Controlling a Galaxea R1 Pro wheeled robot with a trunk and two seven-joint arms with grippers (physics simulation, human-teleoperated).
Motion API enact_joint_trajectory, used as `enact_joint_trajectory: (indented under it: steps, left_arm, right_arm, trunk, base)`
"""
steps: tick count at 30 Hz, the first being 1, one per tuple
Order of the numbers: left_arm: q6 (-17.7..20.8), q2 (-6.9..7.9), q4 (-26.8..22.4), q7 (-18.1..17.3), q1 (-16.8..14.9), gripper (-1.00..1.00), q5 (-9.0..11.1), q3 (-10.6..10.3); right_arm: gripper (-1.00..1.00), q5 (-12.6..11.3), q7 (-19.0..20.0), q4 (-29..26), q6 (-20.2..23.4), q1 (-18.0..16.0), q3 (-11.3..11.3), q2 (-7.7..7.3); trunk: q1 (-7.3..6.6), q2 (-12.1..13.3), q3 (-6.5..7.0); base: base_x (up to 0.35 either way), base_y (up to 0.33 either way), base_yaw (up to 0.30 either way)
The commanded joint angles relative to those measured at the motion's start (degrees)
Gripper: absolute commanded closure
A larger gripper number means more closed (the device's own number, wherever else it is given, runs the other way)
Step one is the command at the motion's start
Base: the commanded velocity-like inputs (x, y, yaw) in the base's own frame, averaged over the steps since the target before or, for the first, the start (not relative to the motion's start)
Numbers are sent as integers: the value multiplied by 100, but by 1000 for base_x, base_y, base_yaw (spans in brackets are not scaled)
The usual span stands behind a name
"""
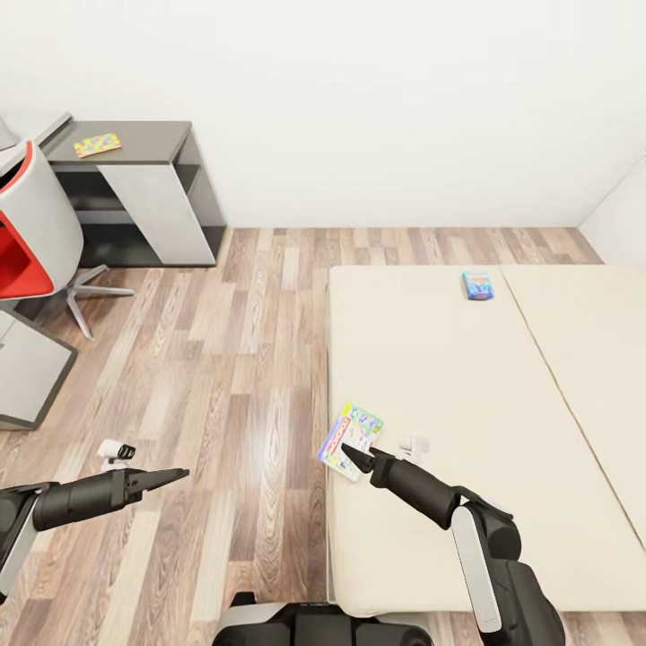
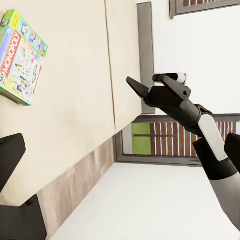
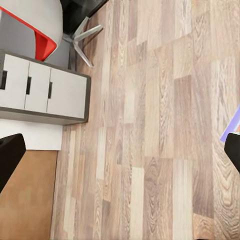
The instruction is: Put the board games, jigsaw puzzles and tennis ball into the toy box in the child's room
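Head view: the Monopoly box (image 1: 351, 439) lies at the bed's (image 1: 449, 359) left edge, just beside the right gripper (image 1: 356, 458), whose fingers are wide open. Left gripper (image 1: 170, 475) hangs over floor, open. Left wrist view: the Monopoly box (image 2: 21, 57) rests flat on the mattress

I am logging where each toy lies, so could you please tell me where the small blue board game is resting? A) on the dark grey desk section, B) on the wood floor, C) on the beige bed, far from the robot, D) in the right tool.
C: the small blue board game lies flat on the bed, well beyond the green-edged board game near the right tool.
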Motion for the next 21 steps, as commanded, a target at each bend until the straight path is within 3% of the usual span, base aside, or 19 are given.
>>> enact_joint_trajectory:
  steps: [1,21]
  left_arm:
    - [61,2,-1,-23,-2,-100,-3,-1]
    - [61,3,3,-23,-2,-100,-12,40]
  right_arm:
    - [-100,-16,19,-3,29,-4,-15,6]
    - [-100,28,11,5,2,-4,-15,6]
  trunk:
    - [3,-9,3]
    - [3,-9,192]
  base:
    - [0,0,0]
    - [0,0,0]
